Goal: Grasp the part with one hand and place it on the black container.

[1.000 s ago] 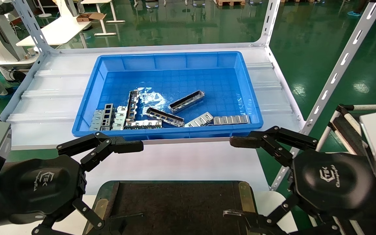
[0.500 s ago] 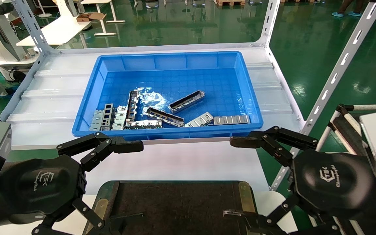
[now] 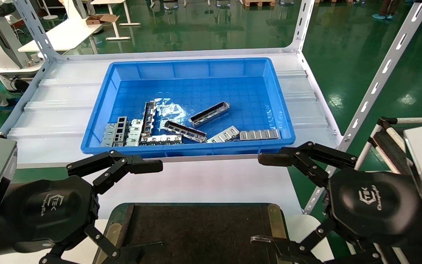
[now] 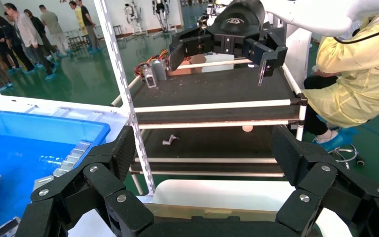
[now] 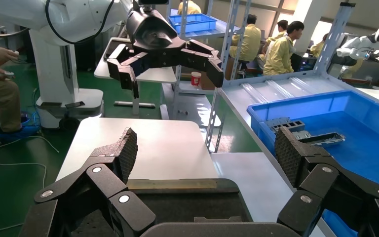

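The part (image 3: 209, 114), a silver-grey bar with a dark slotted face, lies at an angle in the middle of the blue bin (image 3: 103, 106). The black container (image 3: 196, 227) sits at the near edge between my grippers, with brass strips along its sides; it also shows in the right wrist view (image 5: 177, 197). My left gripper (image 3: 156, 205) is open and empty over the tray's left end. My right gripper (image 3: 258, 200) is open and empty over its right end. Both are well short of the bin.
A similar dark-faced bar (image 3: 184, 131) and several flat silver pieces (image 3: 259, 134) lie along the bin's near wall. White slotted shelf posts (image 3: 376, 84) rise at the corners. A rack with white rails (image 4: 217, 105) stands beyond the right arm.
My left gripper has shifted slightly down and right. The right gripper and the parts in the bin have not moved.
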Motion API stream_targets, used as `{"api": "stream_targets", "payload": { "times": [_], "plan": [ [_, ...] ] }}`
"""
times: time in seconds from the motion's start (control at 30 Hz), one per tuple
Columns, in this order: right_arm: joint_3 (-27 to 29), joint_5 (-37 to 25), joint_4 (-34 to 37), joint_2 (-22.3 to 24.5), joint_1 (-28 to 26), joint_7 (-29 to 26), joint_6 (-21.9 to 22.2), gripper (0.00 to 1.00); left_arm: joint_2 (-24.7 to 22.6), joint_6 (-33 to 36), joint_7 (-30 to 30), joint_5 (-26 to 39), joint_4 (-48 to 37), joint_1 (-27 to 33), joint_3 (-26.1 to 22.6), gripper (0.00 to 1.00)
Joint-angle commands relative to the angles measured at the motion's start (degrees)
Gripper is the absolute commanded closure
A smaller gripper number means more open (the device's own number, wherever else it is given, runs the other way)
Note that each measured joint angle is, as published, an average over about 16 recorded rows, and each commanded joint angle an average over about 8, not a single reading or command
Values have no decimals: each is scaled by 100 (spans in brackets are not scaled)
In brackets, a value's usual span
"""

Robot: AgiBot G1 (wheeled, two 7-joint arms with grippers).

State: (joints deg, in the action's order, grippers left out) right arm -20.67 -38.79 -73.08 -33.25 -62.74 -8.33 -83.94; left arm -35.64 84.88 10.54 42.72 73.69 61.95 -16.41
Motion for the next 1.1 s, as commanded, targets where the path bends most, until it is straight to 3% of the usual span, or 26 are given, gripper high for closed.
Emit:
{"api": "stream_targets", "payload": {
  "times": [0.03,0.57,1.1],
  "plan": [
    [0,0,1,0,0,0,0,0,-7,-6,-5,23,14,3,-11,0],
    [-2,1,1,0,-1,1,-1,0,-523,-946,-50,1006,-151,339,-317,0],
    [-3,2,1,1,-2,2,0,0,-1840,-1864,-127,2334,-1620,1458,-958,0]
  ]
}}
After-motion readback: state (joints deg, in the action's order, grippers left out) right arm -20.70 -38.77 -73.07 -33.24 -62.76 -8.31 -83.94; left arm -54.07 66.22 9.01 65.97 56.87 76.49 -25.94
